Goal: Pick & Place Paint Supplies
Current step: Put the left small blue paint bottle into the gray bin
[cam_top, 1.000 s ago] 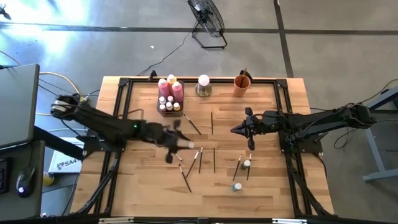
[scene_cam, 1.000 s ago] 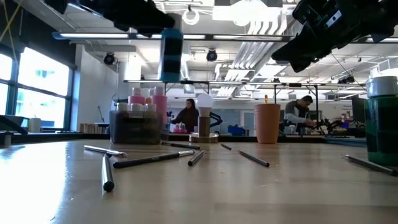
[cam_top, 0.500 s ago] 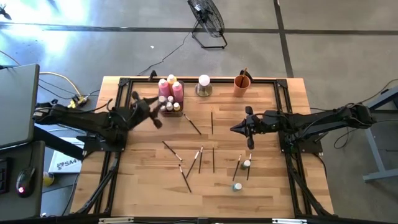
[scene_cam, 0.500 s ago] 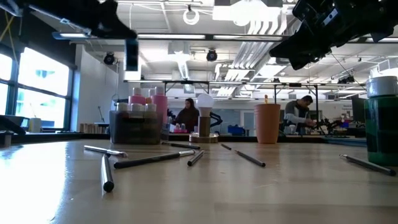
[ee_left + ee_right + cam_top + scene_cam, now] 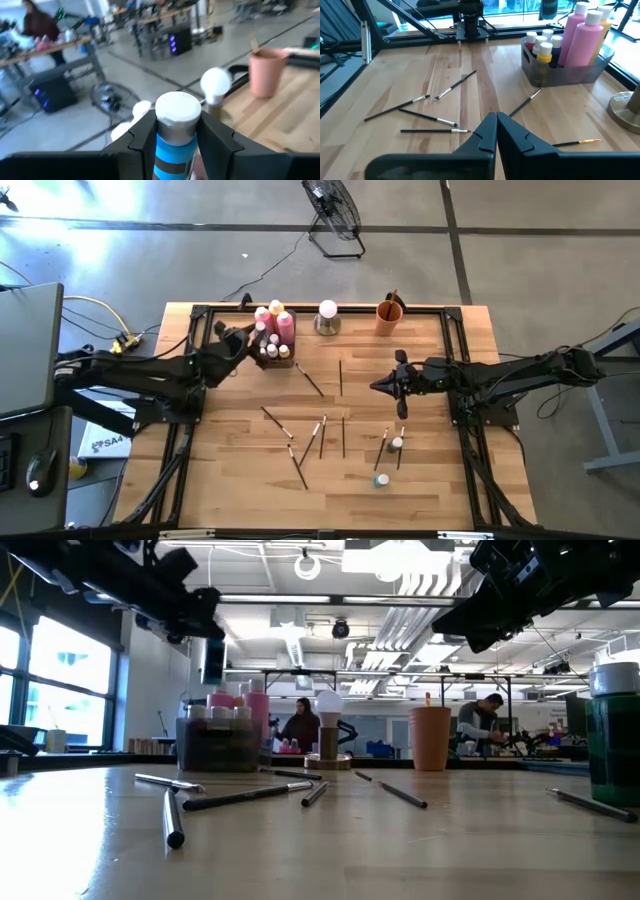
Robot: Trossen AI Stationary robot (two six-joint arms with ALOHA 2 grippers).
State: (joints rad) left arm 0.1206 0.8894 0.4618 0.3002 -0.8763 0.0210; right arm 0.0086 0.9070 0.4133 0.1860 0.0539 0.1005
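My left gripper point(image 5: 248, 340) is shut on a small blue paint bottle with a white cap point(image 5: 176, 112). It hangs in the air at the left side of the grey tray point(image 5: 272, 343), which holds pink, yellow and tiny white-capped bottles. In the low view the bottle point(image 5: 212, 660) shows above the tray point(image 5: 215, 745). Several thin paintbrushes point(image 5: 320, 435) lie flat on the table's middle. Two small bottles point(image 5: 397, 445) point(image 5: 381, 479) stand near the front right. My right gripper point(image 5: 380, 388) hovers shut over the right middle, holding nothing point(image 5: 496, 119). My left gripper pinches the blue bottle between its two fingers point(image 5: 145, 137), by the white cap point(image 5: 175, 132). The fingers reach in level from the table's left. The bottle stands upright in the hold, lifted clear of the table, its cap on top.
A white ball on a metal base point(image 5: 327, 312) and an orange cup point(image 5: 389, 316) stand at the far edge, right of the tray. A dark green bottle point(image 5: 615, 730) stands close to the low camera. Black rails point(image 5: 195, 380) frame the table's sides.
My left gripper has carried the blue bottle from above the brushes at the table's middle toward the far left, up to the tray's left side. Its wrist has turned on the way. The bottle has stayed clear of the table.
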